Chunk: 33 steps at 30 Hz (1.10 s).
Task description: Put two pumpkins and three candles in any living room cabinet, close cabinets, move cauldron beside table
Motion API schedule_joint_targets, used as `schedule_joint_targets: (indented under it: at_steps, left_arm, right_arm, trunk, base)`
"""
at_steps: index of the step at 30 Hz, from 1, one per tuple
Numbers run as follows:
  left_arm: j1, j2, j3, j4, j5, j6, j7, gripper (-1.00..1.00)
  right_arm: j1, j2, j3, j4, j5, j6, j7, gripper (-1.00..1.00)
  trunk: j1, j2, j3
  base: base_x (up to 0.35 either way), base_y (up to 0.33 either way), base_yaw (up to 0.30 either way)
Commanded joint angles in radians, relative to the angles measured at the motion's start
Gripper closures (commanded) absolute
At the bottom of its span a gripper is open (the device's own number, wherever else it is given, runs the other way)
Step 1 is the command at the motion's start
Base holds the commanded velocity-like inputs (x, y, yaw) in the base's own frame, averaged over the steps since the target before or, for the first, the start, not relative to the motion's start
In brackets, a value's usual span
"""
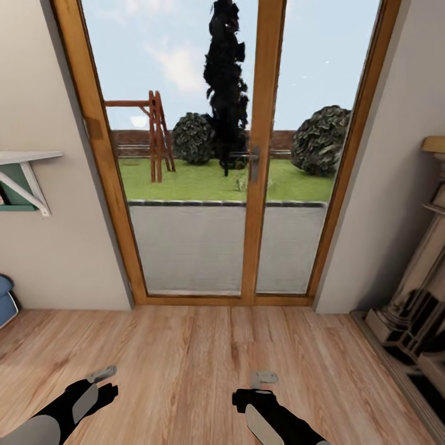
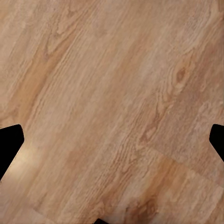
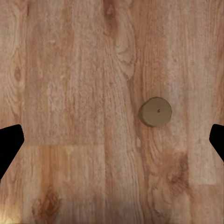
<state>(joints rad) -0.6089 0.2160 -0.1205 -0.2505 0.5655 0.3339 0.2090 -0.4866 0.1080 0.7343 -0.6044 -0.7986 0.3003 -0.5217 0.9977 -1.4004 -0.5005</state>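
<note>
- While the robot faces a wood-framed glass door (image 1: 247, 154) giving onto a lawn, both arms hang low over the plank floor (image 1: 185, 346), the left gripper (image 1: 102, 374) and right gripper (image 1: 264, 378) each pointed down at the boards.
- Seen along the right gripper's fingers, one small round beige-brown disc, judged to be a candle (image 3: 156, 112) viewed end-on, stands on the floor below that gripper, a little off the midline between the two dark fingertips (image 3: 9, 144) at the picture's edges and touching neither.
- Both claws read as spread: in each wrist view the tips sit at opposite edges with only floor, or floor and the small disc, between them, and nothing is held.
- Beneath the left gripper (image 2: 112, 140) lies plain wood grain; no task item is near it.
- No pumpkin, cabinet or cauldron can be made out; a pale stone fire surround (image 1: 420, 290) stands off beyond the right gripper, a wall shelf (image 1: 25, 179) beyond the left.
- Risk, as a judgement: the candle is short and sits off-centre, so a straight descent could land one finger on its top or nudge it sideways, sending it rolling across the smooth boards.
- A further risk: reaching floor level means a deep stoop, and overshooting could drive the fingertips into the planks before they close.
</note>
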Motion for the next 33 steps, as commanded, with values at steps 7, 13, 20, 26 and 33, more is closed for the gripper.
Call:
schedule_joint_targets:
  at_steps: [7, 13, 20, 26, 33]
  left_arm:
    - [0.001, 0.000, -0.008, -0.003, 0.002, -0.038, 0.007, -1.00]
    - [0.001, 0.000, -0.008, -0.003, 0.002, -0.041, 0.007, -1.00]
    - [0.000, 0.000, -0.008, -0.003, 0.002, -0.041, 0.007, -1.00]
    - [0.001, 0.000, -0.008, -0.003, 0.003, -0.040, 0.007, -1.00]
    - [0.000, 0.000, -0.008, -0.003, 0.004, -0.040, 0.007, -1.00]
  right_arm:
    - [-0.001, -0.001, 0.005, -0.002, -0.005, 0.003, -0.008, -1.00]
    - [-0.001, -0.001, 0.005, -0.002, -0.005, 0.003, -0.008, -1.00]
    - [-0.001, -0.001, 0.005, -0.002, -0.005, 0.003, -0.008, -1.00]
    - [-0.001, -0.001, 0.005, -0.002, -0.005, 0.003, -0.008, -1.00]
    - [-0.001, -0.001, 0.005, -0.002, -0.005, 0.003, -0.008, -1.00]
  trunk:
    - [0.000, -0.001, -0.001]
    - [0.000, -0.001, -0.001]
    - [0.000, -0.001, -0.001]
    - [0.000, -0.001, -0.001]
    - [0.000, -0.001, -0.001]
  base:
    - [0.246, -0.055, 0.000]
    - [0.230, -0.016, 0.000]
    - [0.173, -0.094, 0.000]
    - [0.141, -0.019, 0.000]
    - [0.030, -0.001, 0.000]
